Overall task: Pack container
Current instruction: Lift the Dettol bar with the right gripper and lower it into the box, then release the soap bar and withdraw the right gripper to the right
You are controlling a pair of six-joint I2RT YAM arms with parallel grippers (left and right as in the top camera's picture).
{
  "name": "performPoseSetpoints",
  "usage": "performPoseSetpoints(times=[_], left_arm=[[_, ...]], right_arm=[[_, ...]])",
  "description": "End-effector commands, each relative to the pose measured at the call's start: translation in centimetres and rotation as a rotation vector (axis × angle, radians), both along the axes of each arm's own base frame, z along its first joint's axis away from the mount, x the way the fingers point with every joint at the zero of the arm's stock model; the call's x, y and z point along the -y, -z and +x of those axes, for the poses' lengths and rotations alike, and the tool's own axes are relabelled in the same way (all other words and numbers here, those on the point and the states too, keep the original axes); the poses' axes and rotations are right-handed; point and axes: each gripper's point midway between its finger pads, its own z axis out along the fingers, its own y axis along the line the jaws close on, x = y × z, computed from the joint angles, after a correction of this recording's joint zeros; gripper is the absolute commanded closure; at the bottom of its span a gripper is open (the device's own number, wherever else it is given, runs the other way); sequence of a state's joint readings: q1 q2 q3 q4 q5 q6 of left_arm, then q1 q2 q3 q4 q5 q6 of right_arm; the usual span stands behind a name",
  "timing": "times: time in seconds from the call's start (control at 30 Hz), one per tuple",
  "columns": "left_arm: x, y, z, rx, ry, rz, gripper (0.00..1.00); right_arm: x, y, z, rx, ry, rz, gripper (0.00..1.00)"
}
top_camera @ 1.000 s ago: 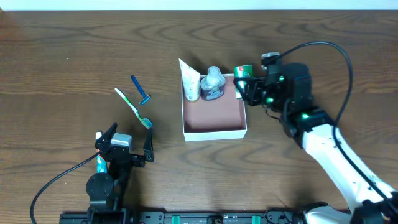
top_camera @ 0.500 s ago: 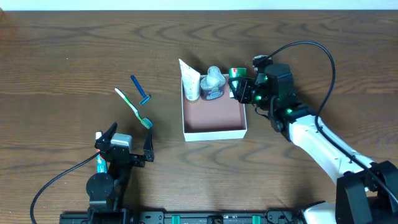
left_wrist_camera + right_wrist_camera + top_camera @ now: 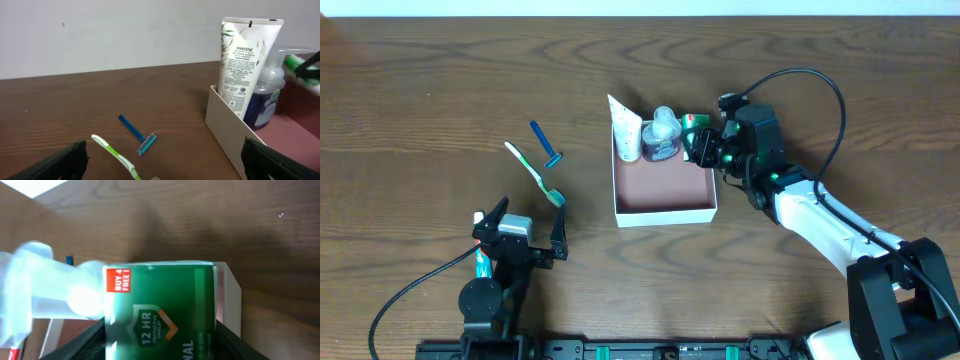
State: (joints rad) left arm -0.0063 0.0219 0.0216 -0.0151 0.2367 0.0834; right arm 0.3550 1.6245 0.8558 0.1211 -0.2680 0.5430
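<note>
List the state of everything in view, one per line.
container, open, partly packed.
white tube, upright inside container.
pump bottle, upright inside container.
green box, being released at container's corner.
toothbrush, lying on table.
razor, lying on table.
left claw, open, empty.
right claw, opening to release green box.

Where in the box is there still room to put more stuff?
In the container, the near floor between the front and side walls is bare. Its far edge is crowded: white tube, pump bottle, and the green box being released by the right gripper. Bare wood also lies between the toothbrush and the left wall.
</note>
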Motion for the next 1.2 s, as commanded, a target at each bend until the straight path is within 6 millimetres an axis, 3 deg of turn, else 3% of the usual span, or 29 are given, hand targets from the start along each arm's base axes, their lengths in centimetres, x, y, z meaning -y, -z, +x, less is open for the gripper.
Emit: performPoseSetpoints(times=[0.0, 0.13, 0.37, 0.57, 0.77, 1.0, 1.17], left_arm=[[0.1, 1.7, -0.1, -0.05, 0.009, 0.008, 0.02], [0.1, 1.7, -0.1, -0.05, 0.009, 0.008, 0.02], [0.1, 1.7, -0.1, -0.05, 0.009, 0.008, 0.02], [0.1, 1.7, -0.1, -0.05, 0.009, 0.008, 0.02], [0.1, 1.7, -0.1, -0.05, 0.009, 0.008, 0.02], [0.1, 1.7, -0.1, -0.05, 0.009, 0.008, 0.02], [0.1, 1.7, -0.1, -0.05, 0.009, 0.008, 0.02]], right_arm=[[-0.6, -0.9, 0.3, 0.026, -0.007, 0.008, 0.37], [-0.8, -1.1, 0.4, 0.036, -0.01, 0.015, 0.26], [-1.3, -1.9, 0.6, 0.062, -0.033, 0.042, 0.2], [-2.3, -3.8, 0.7, 0.113, -0.077, 0.091, 0.16], [-1.8, -7.0, 0.4, 0.175, -0.069, 0.109, 0.11], [1.8, -11.1, -0.4, 0.241, 0.008, 0.072, 0.06], [7.0, -11.7, -0.7, 0.233, 0.141, -0.02, 0.01]])
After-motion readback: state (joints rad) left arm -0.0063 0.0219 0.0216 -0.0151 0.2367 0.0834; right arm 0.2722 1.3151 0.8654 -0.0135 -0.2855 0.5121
